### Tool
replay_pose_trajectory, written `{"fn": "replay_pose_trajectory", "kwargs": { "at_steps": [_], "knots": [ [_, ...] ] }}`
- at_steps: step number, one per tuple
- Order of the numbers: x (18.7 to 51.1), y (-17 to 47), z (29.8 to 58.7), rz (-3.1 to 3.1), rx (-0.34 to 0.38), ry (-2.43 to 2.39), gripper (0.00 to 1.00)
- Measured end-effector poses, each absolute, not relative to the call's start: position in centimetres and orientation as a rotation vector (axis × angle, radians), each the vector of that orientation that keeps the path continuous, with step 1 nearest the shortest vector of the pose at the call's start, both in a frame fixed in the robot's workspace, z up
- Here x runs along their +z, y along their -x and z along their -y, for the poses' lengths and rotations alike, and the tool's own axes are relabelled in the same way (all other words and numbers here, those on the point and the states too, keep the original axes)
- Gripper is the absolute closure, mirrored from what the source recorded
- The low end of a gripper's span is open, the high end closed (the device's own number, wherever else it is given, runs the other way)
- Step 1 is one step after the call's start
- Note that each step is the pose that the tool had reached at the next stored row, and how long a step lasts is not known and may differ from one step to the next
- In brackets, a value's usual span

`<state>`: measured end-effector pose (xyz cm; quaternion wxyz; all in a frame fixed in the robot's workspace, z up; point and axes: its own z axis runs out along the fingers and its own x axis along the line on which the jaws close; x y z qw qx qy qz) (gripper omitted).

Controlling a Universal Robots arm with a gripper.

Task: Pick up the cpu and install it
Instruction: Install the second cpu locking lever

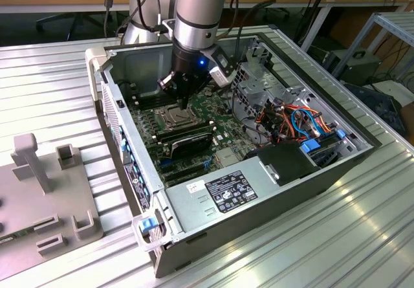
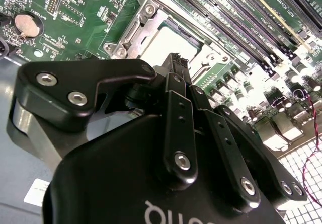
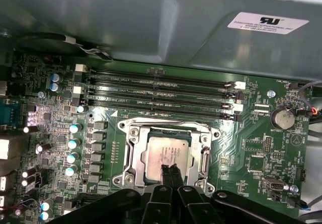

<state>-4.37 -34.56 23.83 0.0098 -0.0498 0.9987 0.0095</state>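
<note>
1. At the exterior view's left, a grey fixture block [image 1: 39, 191] with upright posts rests on the ribbed aluminium table [image 1: 336, 236], just beside the open computer case [image 1: 259, 171].
2. Inside the case, the green motherboard [image 1: 194, 123] lies flat, with long black modules [image 1: 187, 139] across it nearer the camera.
3. The arm [image 1: 200, 10] reaches down into the case from above, and the gripper [image 1: 184, 100] hangs directly over the socket area of the board.
4. In the first wrist view, the cpu [image 3: 166, 152] lies flat within the metal socket frame [image 3: 132, 153], its dull silver-grey top facing up and the frame around all its sides.
5. In that same view, the gripper [image 3: 171, 169] has its fingertips [image 3: 166, 170] brought narrowly together, side by side, over the edge of the cpu nearest the camera; they do not clasp the chip, and I cannot tell whether they touch its top.
6. In the second wrist view, the cpu [image 2: 168, 45] shows pale inside the socket frame [image 2: 128, 35], just past the closed fingertips [image 2: 176, 65].
7. Four memory slots [image 3: 161, 90] run in parallel just beside the socket frame, and a round coin battery [image 3: 283, 117] sits well apart from it on the board.
8. At the exterior view's right, a bundle of orange and blue cables [image 1: 297, 123] lies in the case, with the grey power supply [image 1: 226, 194] at its near corner.
</note>
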Motion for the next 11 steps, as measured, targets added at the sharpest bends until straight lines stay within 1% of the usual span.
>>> {"fn": "replay_pose_trajectory", "kwargs": {
  "at_steps": [11],
  "knots": [
    [23.9, 4.37, 34.57, -3.118, 0.029, 0.156, 0.89]
  ]
}}
